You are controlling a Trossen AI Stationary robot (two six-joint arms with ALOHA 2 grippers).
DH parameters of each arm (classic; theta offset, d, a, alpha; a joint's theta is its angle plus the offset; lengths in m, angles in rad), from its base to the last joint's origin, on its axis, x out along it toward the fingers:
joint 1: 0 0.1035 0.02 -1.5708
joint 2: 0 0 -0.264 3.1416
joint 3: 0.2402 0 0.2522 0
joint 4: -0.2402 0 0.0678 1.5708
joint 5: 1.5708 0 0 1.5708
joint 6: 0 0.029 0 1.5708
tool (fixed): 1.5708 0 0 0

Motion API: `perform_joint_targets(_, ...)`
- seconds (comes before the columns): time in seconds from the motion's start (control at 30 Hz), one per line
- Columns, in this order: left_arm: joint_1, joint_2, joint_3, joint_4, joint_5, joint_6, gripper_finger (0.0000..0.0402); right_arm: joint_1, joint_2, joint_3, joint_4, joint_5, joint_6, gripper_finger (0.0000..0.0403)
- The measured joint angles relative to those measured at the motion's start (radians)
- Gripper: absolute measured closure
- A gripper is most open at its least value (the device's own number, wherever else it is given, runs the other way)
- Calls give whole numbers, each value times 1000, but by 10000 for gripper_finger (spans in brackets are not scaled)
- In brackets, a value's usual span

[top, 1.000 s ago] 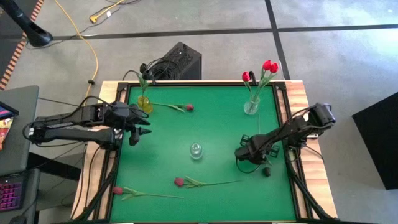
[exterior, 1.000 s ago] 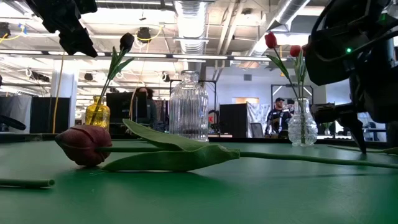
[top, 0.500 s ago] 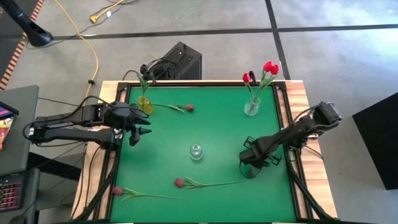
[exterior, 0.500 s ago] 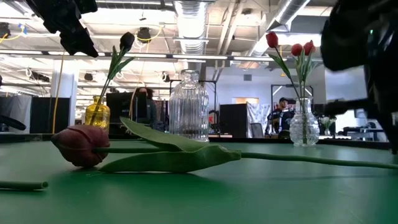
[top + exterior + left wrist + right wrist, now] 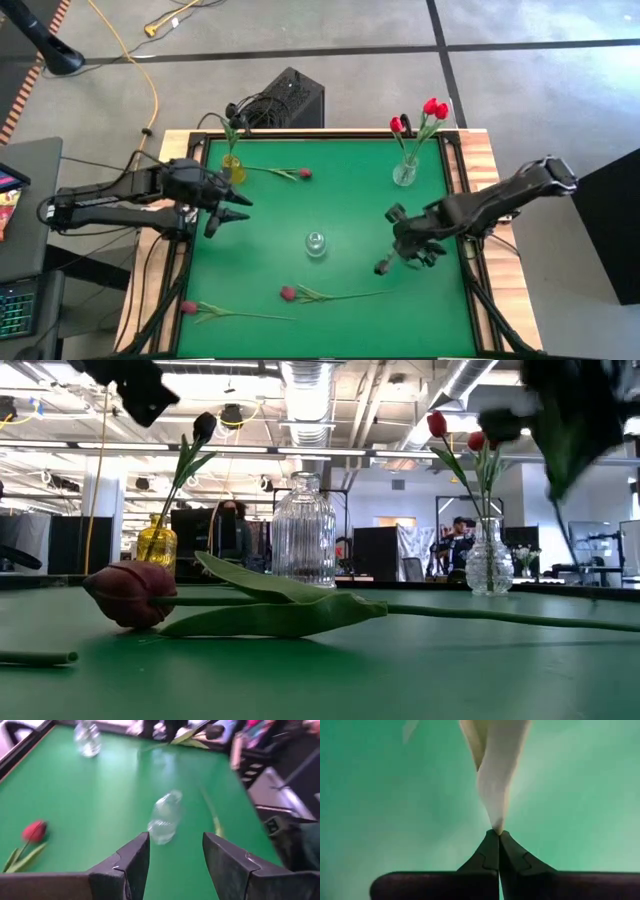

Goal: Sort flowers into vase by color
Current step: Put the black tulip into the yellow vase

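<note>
Right hand (image 5: 498, 833) apparently pinching a flower (image 5: 495, 775)

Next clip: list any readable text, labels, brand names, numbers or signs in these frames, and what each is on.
None can be read.
Table, clear ribbed vase, yellow vase, flowers: no markings visible.
Left gripper, right gripper: no print visible.
Monitors in the room behind: too small to tell.

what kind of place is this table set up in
Most likely a robotics lab or open workshop: exposed ceiling ducts, a bare concrete floor with a yellow cable trailing across it, and people at desks beyond the green table.
</note>
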Motion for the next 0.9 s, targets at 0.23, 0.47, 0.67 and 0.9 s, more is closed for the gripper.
perform_joint_targets(0.23, -1, 0, 0, 140, 98, 74, 230, -56, -109, 33, 283, -3, 91, 386)
perform_joint_targets(0.47, -33, 93, 0, 329, 47, 91, 230, -165, -131, 33, 659, 0, 140, 383)
perform_joint_targets(0.67, -66, 283, 0, 565, -80, 60, 230, -270, -85, 35, 868, 0, 214, 383)
perform_joint_targets(0.9, -64, 505, 0, 832, -211, 158, 230, -352, -19, 34, 1003, -4, 319, 383)
